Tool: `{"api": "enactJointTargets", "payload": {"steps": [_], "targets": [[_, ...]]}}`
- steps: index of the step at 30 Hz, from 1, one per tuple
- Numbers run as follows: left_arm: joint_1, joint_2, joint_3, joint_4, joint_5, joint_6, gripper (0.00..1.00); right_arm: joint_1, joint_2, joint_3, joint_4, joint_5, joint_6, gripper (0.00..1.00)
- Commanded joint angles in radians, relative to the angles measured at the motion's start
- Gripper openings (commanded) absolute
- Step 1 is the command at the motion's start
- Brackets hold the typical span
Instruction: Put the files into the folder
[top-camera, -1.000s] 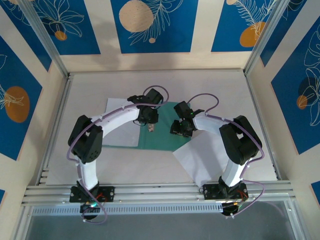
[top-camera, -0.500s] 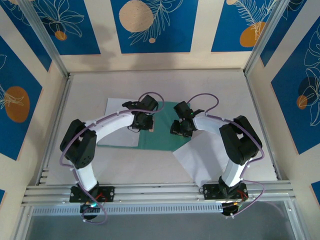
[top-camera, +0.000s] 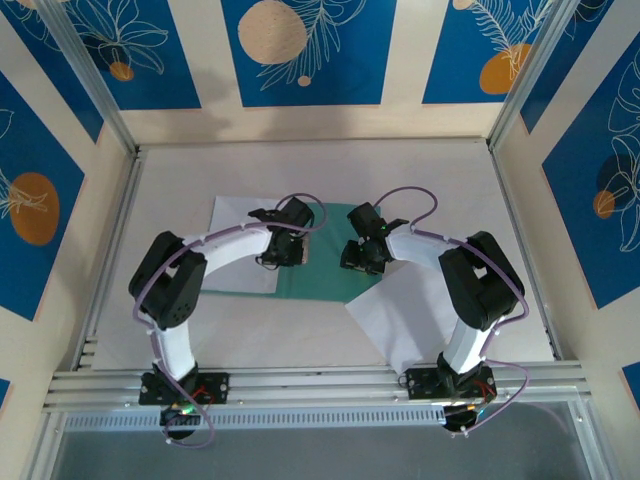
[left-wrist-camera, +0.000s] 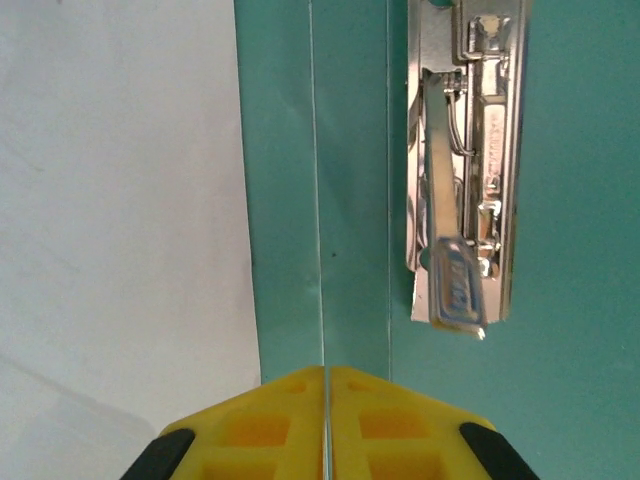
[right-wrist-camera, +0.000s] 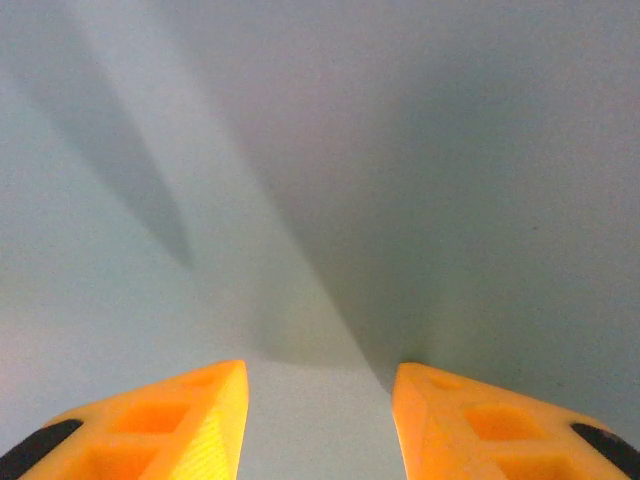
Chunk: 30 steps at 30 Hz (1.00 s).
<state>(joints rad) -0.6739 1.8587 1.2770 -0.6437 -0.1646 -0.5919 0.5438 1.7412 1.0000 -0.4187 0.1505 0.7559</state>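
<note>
Folder: the teal-green folder (top-camera: 325, 280) lies open and flat in the middle of the tabletop (top-camera: 300, 170), right between the two arms.
Left sheet: a white sheet (top-camera: 240, 235) lies on the folder's left side. In the left wrist view its straight edge (left-wrist-camera: 120, 200) runs right along the green card (left-wrist-camera: 350, 150).
Right sheet: the second white sheet (top-camera: 400, 315) lies at an angle off the folder's near right corner, partly under the right arm.
Metal clip: and there it is in the left wrist view, the shiny metal clip (left-wrist-camera: 465, 170), lying lengthwise on the green just right of the spine creases. The tip of its lever is blurred.
Left claw: over the folder's middle, by the left sheet's edge (top-camera: 290, 252). The yellow fingers are pressed tight together (left-wrist-camera: 325, 385) with only a hairline seam between them and nothing pinched. They line up with a spine crease, the clip off to their right.
Right claw: over the folder's right leaf (top-camera: 362, 258), facing the left claw across the spine. The yellow fingers stand spread (right-wrist-camera: 320, 385) with nothing between them, low above a plain grey-green surface crossed by soft shadows. Touching it or not? Cannot tell.
</note>
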Motion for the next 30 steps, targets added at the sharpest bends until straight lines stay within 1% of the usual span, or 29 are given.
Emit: {"api": "enactJointTargets", "payload": {"steps": [1, 11, 21, 30], "targets": [[0.015, 0.025, 0.065, -0.008, 0.011, 0.026, 0.09, 0.007, -0.001, -0.035, -0.061, 0.018, -0.013, 0.45], [0.040, 0.106, 0.196, -0.010, -0.011, 0.073, 0.08, 0.007, 0.003, -0.037, -0.063, 0.021, -0.021, 0.45], [0.059, 0.201, 0.317, -0.016, -0.001, 0.104, 0.08, 0.002, -0.004, -0.040, -0.067, 0.021, -0.024, 0.45], [0.094, 0.247, 0.354, 0.001, 0.032, 0.086, 0.08, 0.002, -0.009, -0.043, -0.071, 0.025, -0.024, 0.45]]}}
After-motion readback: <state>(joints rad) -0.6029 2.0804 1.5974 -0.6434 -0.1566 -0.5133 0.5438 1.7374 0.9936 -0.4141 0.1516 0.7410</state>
